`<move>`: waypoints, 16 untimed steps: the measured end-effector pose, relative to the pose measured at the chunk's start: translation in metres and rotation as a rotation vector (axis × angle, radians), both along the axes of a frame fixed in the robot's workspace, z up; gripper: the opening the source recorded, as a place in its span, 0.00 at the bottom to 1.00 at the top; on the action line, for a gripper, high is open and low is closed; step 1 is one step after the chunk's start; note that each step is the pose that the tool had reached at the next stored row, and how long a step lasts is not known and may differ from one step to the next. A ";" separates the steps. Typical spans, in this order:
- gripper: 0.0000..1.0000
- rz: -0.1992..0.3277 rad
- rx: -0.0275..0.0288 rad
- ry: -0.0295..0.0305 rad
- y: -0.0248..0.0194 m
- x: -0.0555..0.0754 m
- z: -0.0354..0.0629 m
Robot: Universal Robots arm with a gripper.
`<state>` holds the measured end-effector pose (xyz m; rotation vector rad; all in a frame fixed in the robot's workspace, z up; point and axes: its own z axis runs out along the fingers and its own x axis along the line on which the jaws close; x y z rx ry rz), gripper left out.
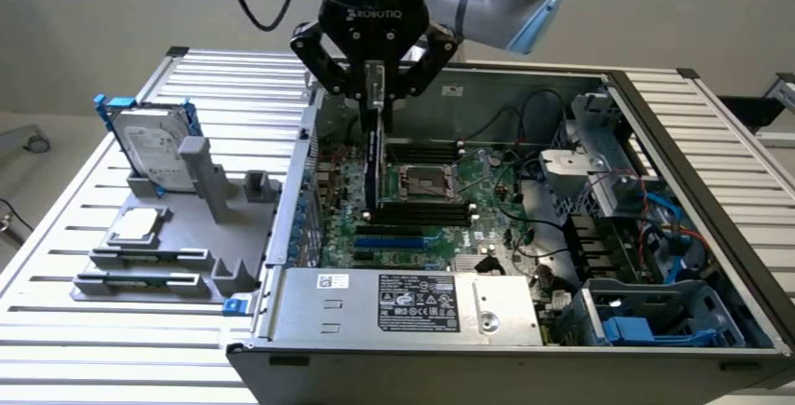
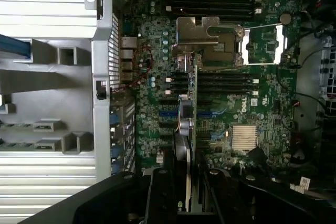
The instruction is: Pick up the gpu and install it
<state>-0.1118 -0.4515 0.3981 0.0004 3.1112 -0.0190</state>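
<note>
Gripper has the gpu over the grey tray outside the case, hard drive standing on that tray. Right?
No. Exterior view: the gripper holds the gpu over the motherboard inside the case, not the grey tray. The hard drive does stand on that tray.

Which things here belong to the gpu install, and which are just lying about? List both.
Job in hand: gpu, held edge-on in the gripper; motherboard; blue expansion slots; open computer case.
Lying about: hard drive in blue frame; processor chip; grey parts holder; power supply.
</note>
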 end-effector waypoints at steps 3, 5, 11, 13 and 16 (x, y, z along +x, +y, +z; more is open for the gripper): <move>0.26 0.000 -0.0012 0.0000 0.0011 0.014 -0.0054; 0.26 0.000 -0.0018 0.0000 0.0020 0.023 -0.0092; 0.26 0.000 -0.0017 0.0005 0.0057 0.043 -0.0166; 0.26 0.000 -0.0018 0.0012 0.0057 0.044 -0.0166; 0.26 0.000 -0.0018 0.0021 0.0057 0.045 -0.0166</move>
